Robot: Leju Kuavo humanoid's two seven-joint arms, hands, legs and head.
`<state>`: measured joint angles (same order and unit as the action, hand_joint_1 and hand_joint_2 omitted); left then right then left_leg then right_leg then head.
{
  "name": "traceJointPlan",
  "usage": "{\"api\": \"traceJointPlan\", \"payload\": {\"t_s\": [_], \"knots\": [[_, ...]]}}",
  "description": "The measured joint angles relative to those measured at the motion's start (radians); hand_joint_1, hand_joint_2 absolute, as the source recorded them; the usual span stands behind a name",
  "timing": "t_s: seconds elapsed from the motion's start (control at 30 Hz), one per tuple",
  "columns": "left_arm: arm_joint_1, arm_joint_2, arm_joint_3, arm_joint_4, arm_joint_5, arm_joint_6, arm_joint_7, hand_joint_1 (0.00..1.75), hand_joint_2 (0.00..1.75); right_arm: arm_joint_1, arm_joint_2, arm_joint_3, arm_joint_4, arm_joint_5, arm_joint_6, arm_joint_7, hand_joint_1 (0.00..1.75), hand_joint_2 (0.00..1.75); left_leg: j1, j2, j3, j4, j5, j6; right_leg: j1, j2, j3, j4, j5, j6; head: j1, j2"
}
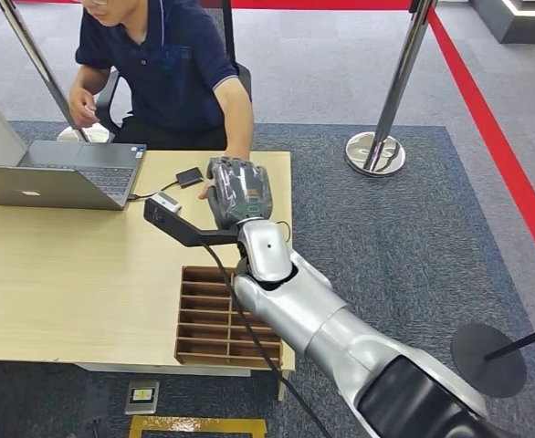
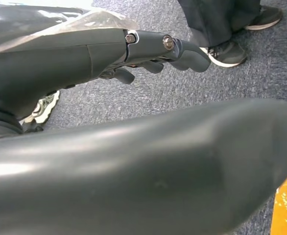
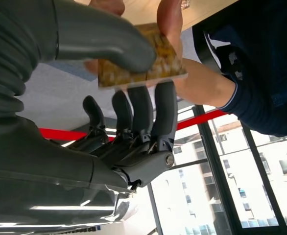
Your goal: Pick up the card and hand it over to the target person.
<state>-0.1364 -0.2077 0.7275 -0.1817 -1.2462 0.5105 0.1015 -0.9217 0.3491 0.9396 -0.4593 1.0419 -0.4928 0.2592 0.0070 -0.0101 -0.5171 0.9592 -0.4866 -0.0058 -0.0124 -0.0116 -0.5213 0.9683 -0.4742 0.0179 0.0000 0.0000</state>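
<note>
Two hands meet on the yellow-brown patterned card [image 3: 142, 58]: the right hand [image 1: 238, 192] pinches it between its thick grey thumb and dark fingers [image 3: 142, 110], while the seated person's hand [image 3: 169, 19] grips its far edge, over the far end of the light wooden desk [image 1: 78, 265]. Its left hand [image 2: 149, 51] hangs above grey carpet, fingers loosely curled, holding nothing.

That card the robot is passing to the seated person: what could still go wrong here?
The card is pinched by the right hand while the person's fingers already touch it. If the hand lets go too early it could drop; too late and there could be a tug. The hand also hovers near a small black device and cable on the table, which it might knock when pulling back.
</note>
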Motion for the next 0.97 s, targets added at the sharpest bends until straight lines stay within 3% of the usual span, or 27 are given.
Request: {"api": "traceJointPlan", "payload": {"t_s": [0.07, 0.2, 0.47, 0.63, 0.77, 0.83, 0.97], "knots": [[0.000, 0.000, 0.000, 0.000, 0.000, 0.000, 0.000, 0.00, 0.00, -0.001, 0.000, 0.001, 0.002, -0.001, 0.005, 0.003, 0.00, 1.75, 0.000, 0.000, 0.000, 0.000, 0.000, 0.000, 0.000, 0.000, 0.000, 0.000, 0.000, 0.000, 0.000, 0.000], [0.000, 0.000, 0.002, -0.001, 0.002, 0.000, 0.000, 0.00, 0.00, -0.002, 0.000, 0.006, 0.005, 0.004, 0.002, 0.010, 0.00, 0.00, 0.000, 0.000, 0.000, 0.000, 0.000, 0.000, 0.000, 0.000, -0.001, 0.000, 0.000, 0.000, 0.000, 0.000], [0.006, 0.003, 0.010, -0.002, 0.009, -0.002, -0.004, 0.00, 0.00, -0.005, -0.028, -0.089, 0.029, 0.021, -0.060, -0.014, 0.00, 0.00, 0.000, -0.001, 0.000, 0.000, 0.000, 0.000, 0.000, -0.001, 0.000, 0.000, 0.000, 0.000, 0.000, 0.000], [0.017, 0.005, 0.024, -0.005, 0.022, 0.001, -0.011, 0.00, 0.00, 0.041, -0.149, -0.230, -0.083, 0.119, -0.115, -0.011, 0.00, 0.00, 0.000, -0.004, 0.000, 0.000, 0.001, 0.000, 0.000, -0.004, 0.001, -0.001, 0.000, 0.000, 0.000, 0.000], [0.034, -0.004, 0.046, -0.005, 0.045, 0.032, -0.032, 0.00, 0.00, 0.123, -0.285, -0.428, -0.266, 0.274, -0.124, -0.010, 0.00, 0.00, 0.000, -0.006, -0.001, 0.000, 0.001, 0.001, 0.000, -0.006, 0.002, -0.002, 0.000, 0.001, 0.000, 0.000], [0.036, -0.006, 0.046, -0.005, 0.044, 0.034, -0.031, 0.00, 0.00, 0.144, -0.299, -0.491, -0.305, 0.312, -0.113, -0.033, 0.00, 0.00, 0.000, -0.007, -0.001, 0.001, 0.001, 0.001, 0.000, -0.007, 0.003, -0.003, 0.000, 0.001, 0.000, 0.000], [0.039, -0.003, 0.053, -0.005, 0.049, 0.038, -0.020, 0.00, 0.00, 0.205, -0.367, -0.578, -0.381, 0.369, -0.191, 0.031, 0.00, 0.00, 0.000, -0.004, -0.001, 0.001, 0.000, 0.001, 0.000, -0.003, 0.001, -0.002, 0.000, 0.001, 0.000, 0.000]]}}
